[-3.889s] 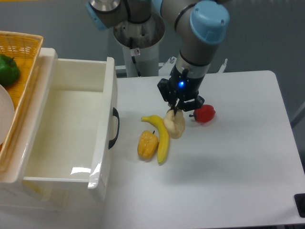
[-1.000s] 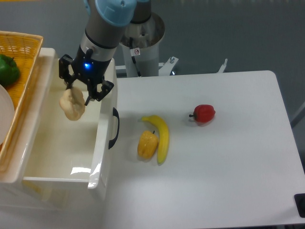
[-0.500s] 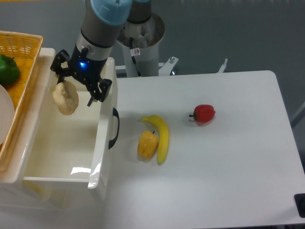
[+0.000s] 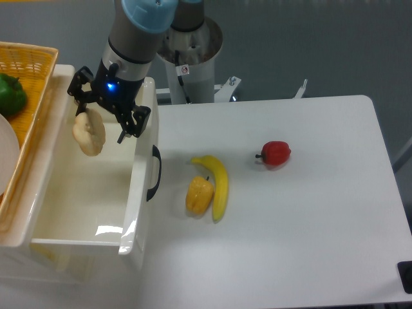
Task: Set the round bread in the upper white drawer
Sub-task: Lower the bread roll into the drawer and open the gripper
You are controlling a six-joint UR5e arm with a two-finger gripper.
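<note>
Basket point(image 4: 29, 64): yellow woven, far left edge, green vegetable point(image 4: 11, 93) inside.
Upper white drawer point(image 4: 138, 187): pulled open, black curved handle point(image 4: 154, 172) facing the table.
Round bread point(image 4: 89, 132): above the drawer's back part, at the pincer's left finger; contact cannot be told.
Pincer point(image 4: 103, 122): fingers spread wide over the drawer, blue light on.
Table point(image 4: 309, 225): white; yellow-orange pepper point(image 4: 199, 195) touching banana point(image 4: 218, 183); red pepper point(image 4: 276, 153) well apart, right.

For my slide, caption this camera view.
Open pincer above the upper white drawer, round bread at its left finger.
</note>
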